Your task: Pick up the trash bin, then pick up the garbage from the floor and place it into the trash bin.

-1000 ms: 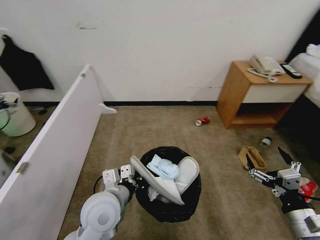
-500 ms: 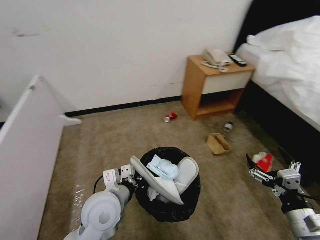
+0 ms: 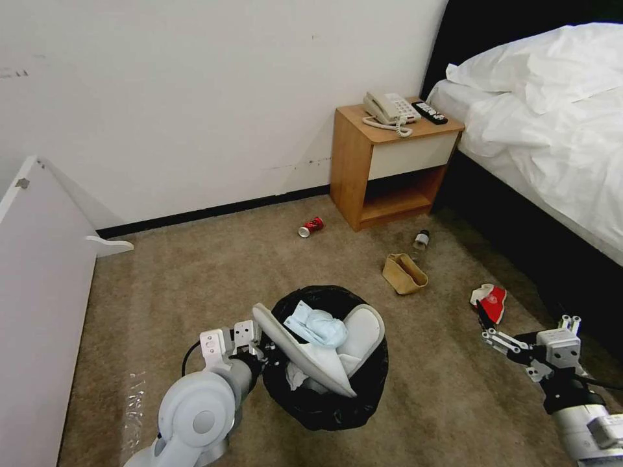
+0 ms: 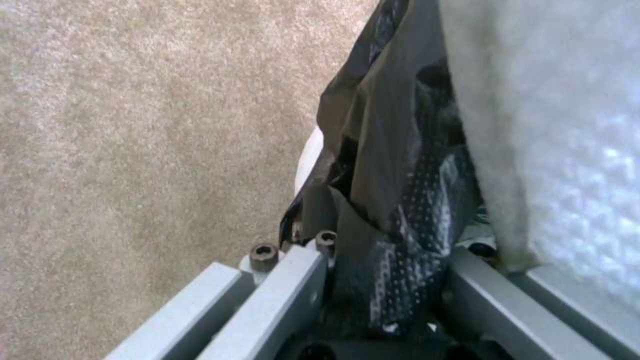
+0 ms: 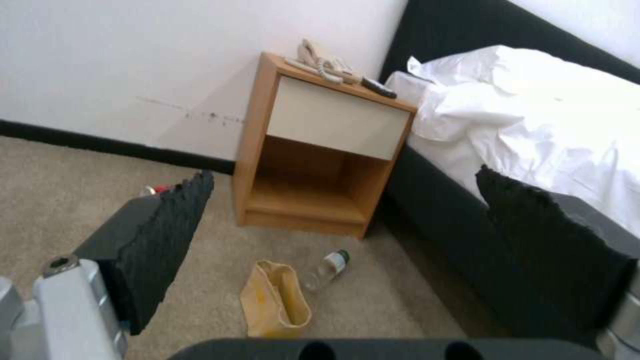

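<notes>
**Bin in hand, litter left by the bed**

The room was a bedroom with a beige carpet [image 3: 214, 272], a white wall with a dark skirting, a bed [image 3: 551, 130] with white linen on a dark frame, and a wooden nightstand [image 3: 389, 162] carrying a telephone [image 3: 388, 109] and a remote. A white board [image 3: 32, 292] stood on the robot's left.

The trash bin [image 3: 324, 389], lined with a black bag, hung in front of the robot, close to its left arm. The left gripper [image 3: 250, 353] was at the bin's left rim; in the left wrist view its fingers [image 4: 287, 285] were clamped on the bag-covered rim [image 4: 393, 240]. Inside the bin lay white slippers [image 3: 311, 357] and a light-blue face mask [image 3: 318, 327].

The right gripper [image 3: 513, 327] hovered high over the carpet near the bed, its fingers [image 5: 160, 235] spread wide apart and holding nothing.

Garbage remained on the floor: a red packet [image 3: 492, 299] just ahead of the right gripper, a brown paper bag [image 3: 403, 274] with a clear bottle [image 3: 420, 241] beside it, and a red can [image 3: 310, 227] near the nightstand.

The bin pickup looked done, and the collecting step seemed partly through. The red packet appeared the nearest piece; reaching it would probably call for lowering the open right gripper onto it and closing, while the left arm kept the bin level so the slippers jutting over the rim did not tip out.
</notes>
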{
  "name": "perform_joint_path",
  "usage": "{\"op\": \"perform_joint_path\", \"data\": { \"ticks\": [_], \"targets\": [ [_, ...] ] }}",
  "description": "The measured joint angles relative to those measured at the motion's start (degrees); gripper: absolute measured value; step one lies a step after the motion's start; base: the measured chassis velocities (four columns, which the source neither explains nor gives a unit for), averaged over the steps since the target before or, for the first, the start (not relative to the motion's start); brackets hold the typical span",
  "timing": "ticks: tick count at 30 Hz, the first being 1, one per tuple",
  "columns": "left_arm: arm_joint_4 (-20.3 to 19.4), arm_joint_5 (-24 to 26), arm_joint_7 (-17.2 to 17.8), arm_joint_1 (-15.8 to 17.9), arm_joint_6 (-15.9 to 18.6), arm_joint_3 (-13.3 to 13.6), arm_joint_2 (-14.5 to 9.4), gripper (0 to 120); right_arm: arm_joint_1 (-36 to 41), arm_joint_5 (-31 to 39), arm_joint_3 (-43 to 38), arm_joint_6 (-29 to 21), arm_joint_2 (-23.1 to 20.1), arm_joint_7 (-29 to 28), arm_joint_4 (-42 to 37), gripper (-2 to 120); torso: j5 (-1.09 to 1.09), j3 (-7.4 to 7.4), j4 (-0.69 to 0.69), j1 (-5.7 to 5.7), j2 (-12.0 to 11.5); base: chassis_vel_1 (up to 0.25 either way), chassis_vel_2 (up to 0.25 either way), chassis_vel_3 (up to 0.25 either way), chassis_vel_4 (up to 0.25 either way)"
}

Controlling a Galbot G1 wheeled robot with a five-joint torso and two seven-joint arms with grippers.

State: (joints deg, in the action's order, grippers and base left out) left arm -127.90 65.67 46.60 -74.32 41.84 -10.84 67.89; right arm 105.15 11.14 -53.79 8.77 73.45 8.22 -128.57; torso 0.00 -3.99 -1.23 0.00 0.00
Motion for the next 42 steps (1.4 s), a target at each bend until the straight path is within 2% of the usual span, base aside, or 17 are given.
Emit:
{"op": "perform_joint_path", "data": {
  "ticks": [42],
  "targets": [
    [0.53,-1.19,-0.78,-0.47,-0.67,-0.65,0.51,0,-1.12,1.4,0.14,-1.59,0.24,0.33,0.43,100,0.0,0.0,0.0,0.0,0.0,0.0,0.0,0.0,0.0]
  ]
}}
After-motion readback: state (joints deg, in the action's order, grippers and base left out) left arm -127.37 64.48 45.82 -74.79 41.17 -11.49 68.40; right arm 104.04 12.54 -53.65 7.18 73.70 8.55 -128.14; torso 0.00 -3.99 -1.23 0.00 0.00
